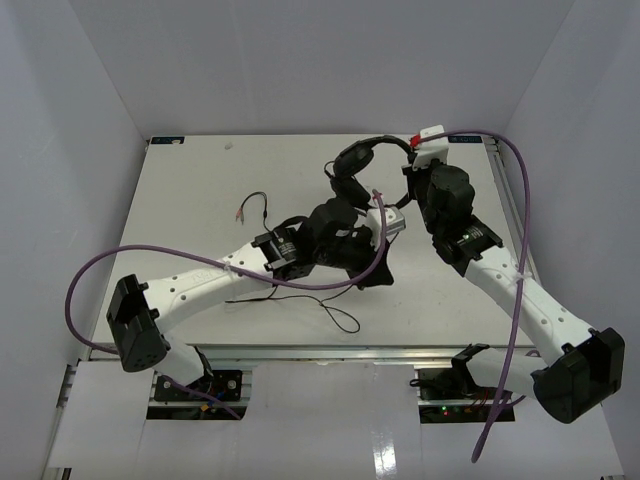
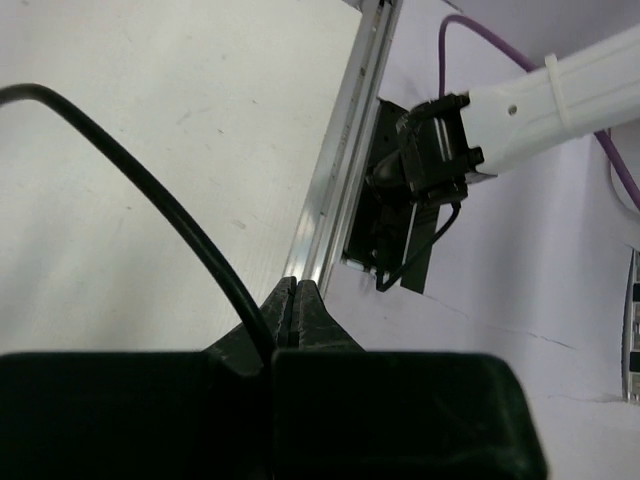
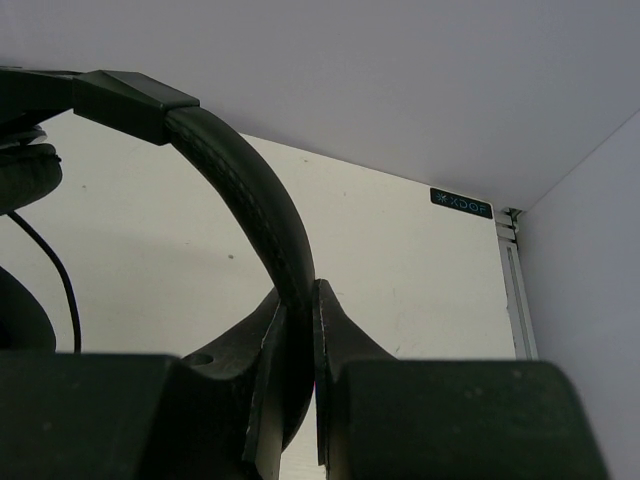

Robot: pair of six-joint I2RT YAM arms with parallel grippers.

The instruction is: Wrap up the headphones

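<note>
**Top view:** The headphones are held at the far side of the table, right of centre. The headband arches left to right, with the earcups bunched at its left end. The right gripper meets the band's right end. The left gripper is at mid-table and points toward the near right. Only this view shows the cord straggling over the near half of the table, with its coloured plugs lying well to the left. Neither grip can be read from here.

**Left wrist:** The fingers are pressed together, with the cord nipped between their tips. The cord arcs up and away to the left. Beyond the fingers lie the table's near rail and the right arm's base.

**Right wrist:** The fingers pinch the headband. It rises from their tips and curves over to the left toward an earcup at the frame's edge. A strand of cord hangs below. A small dark label marks the table's far edge.
</note>
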